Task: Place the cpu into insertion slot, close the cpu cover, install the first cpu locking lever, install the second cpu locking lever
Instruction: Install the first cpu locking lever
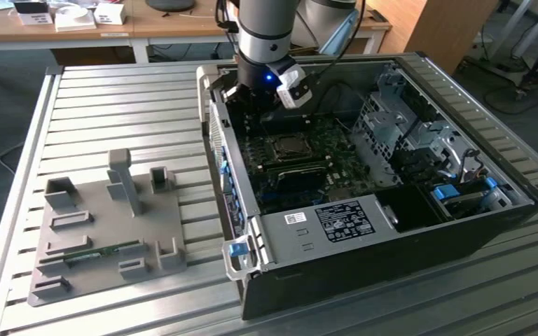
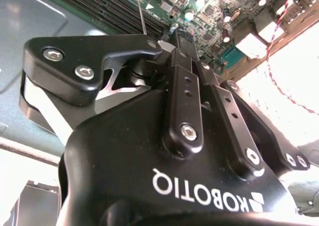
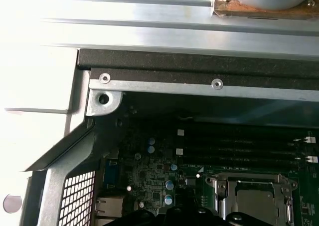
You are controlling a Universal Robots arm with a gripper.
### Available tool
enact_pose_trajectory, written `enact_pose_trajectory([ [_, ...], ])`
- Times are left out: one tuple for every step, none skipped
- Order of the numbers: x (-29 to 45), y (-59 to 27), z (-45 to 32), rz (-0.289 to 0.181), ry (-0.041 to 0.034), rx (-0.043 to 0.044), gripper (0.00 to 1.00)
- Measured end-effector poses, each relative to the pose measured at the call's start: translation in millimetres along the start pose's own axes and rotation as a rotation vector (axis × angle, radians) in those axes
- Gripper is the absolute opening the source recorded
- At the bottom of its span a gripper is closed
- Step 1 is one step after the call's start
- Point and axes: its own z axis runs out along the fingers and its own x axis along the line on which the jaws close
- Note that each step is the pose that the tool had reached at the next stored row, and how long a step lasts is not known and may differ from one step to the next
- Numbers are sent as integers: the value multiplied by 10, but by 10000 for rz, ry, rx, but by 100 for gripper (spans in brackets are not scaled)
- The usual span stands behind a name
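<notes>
Silvery cpu cover (image 3: 249, 178) flat over the grey-topped cpu (image 3: 255, 202), gripper (image 1: 249, 112) nearby, its state unclear

The arm (image 1: 264, 28) was a silver-grey tube with a dark collar. A blue light (image 1: 267, 77) glowed at its wrist beside a white camera block (image 1: 294, 87), and black cables (image 1: 349, 38) trailed alongside. The claw (image 2: 174, 44) was matt black, with silver screws (image 2: 188, 131) pinning its linkage bars and white lettering (image 2: 199, 196) across its body.
</notes>
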Motion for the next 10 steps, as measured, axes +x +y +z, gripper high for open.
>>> enact_pose_trajectory([
  [0,0,0,0,0,0,11],
  [1,0,1,0,-1,-1,11],
  [2,-1,1,-2,-1,0,11],
  [3,-2,4,-2,-2,-3,11],
  [4,-2,8,-2,-3,-7,11],
  [5,-2,11,0,-3,-11,11],
  [6,-3,15,0,-3,-15,11],
  [6,-4,17,0,-2,-17,11],
  [7,-4,20,1,-2,-19,11],
  [7,-4,22,1,-2,-22,11],
])
